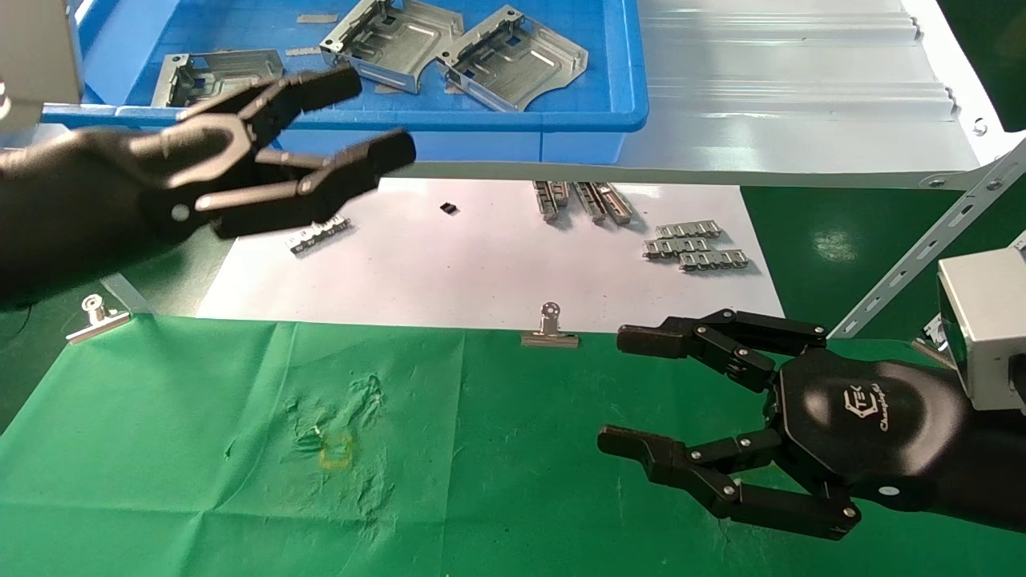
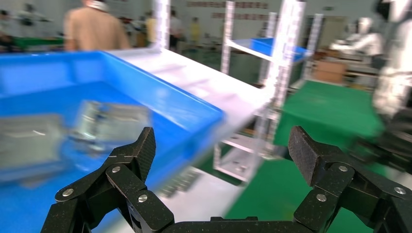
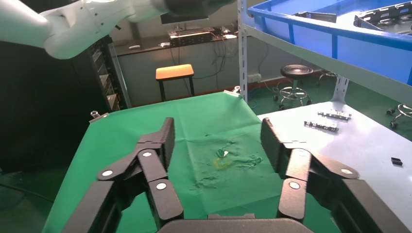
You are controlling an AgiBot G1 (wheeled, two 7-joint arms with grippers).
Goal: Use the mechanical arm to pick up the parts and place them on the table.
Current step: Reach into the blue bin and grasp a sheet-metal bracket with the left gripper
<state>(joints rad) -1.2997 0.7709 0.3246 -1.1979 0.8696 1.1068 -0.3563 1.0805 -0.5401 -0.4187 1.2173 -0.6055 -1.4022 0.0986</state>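
Observation:
Three silver stamped parts lie in the blue bin (image 1: 561,120) on the shelf: one on the left (image 1: 216,74), one in the middle (image 1: 397,40) and one on the right (image 1: 513,58). They show blurred in the left wrist view (image 2: 104,121). My left gripper (image 1: 373,120) is open and empty, raised in front of the bin's near wall, pointing right. My right gripper (image 1: 621,393) is open and empty, high over the green table (image 1: 200,449) at the right. The green cloth shows between its fingers in the right wrist view (image 3: 216,141).
A white sheet (image 1: 481,264) lies between shelf and cloth, with small toothed strips (image 1: 693,248), (image 1: 585,200), (image 1: 319,236) on it. Binder clips (image 1: 550,328), (image 1: 96,316) hold the cloth's far edge. The silver-grey shelf (image 1: 801,96) extends right. A yellow mark (image 1: 337,450) sits on the cloth.

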